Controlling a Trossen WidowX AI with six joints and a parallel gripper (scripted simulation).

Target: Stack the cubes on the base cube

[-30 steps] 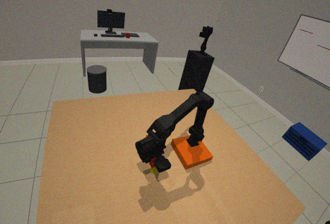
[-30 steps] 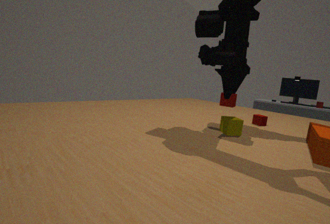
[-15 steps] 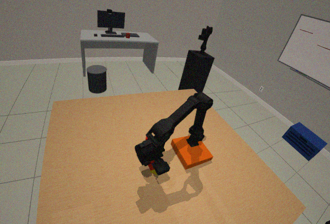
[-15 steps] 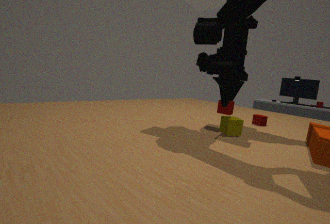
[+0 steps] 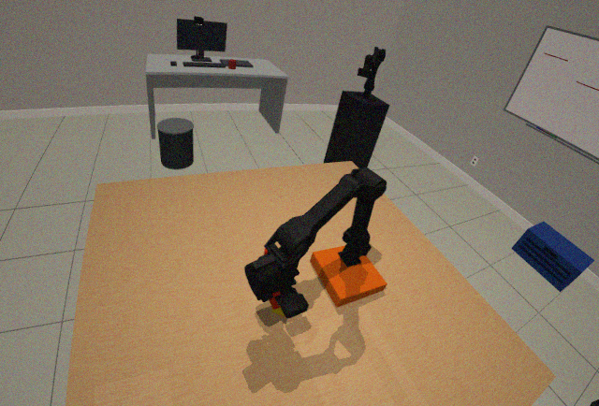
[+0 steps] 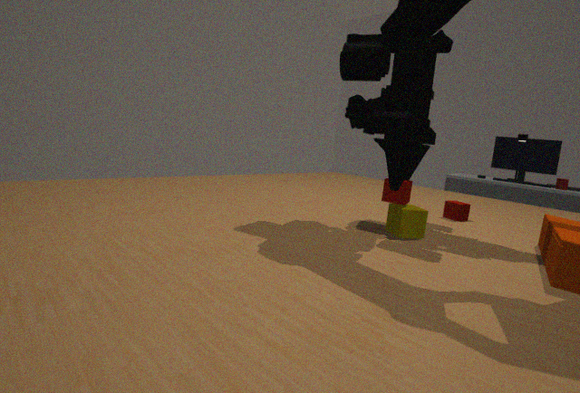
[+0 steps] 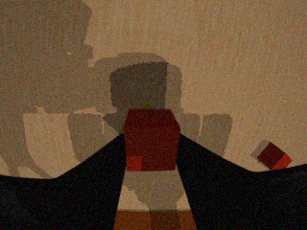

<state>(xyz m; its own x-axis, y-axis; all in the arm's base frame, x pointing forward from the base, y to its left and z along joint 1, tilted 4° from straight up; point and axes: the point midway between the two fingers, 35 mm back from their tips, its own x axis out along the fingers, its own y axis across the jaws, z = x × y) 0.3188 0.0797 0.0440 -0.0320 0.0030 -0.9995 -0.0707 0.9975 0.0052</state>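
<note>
Red cube [image 6: 396, 191] clamped in gripper [image 6: 398, 186], held straight below wrist, fingers pointing down. Yellow base cube [image 6: 406, 221] sits right underneath, red one offset toward its far-left top corner, looks touching or just about, hard to tell tbh. Second red cube [image 6: 456, 210] left further back and to right on table [image 6: 140, 285], apart from both. Probably just a release needed here.

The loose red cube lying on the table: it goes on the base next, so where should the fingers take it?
Grip the loose red cube across two opposite upright faces, coming straight down from above. It sits flat on the table, apart from the yellow base cube, so its sides look free. The gripper is shut on the other red cube.
</note>
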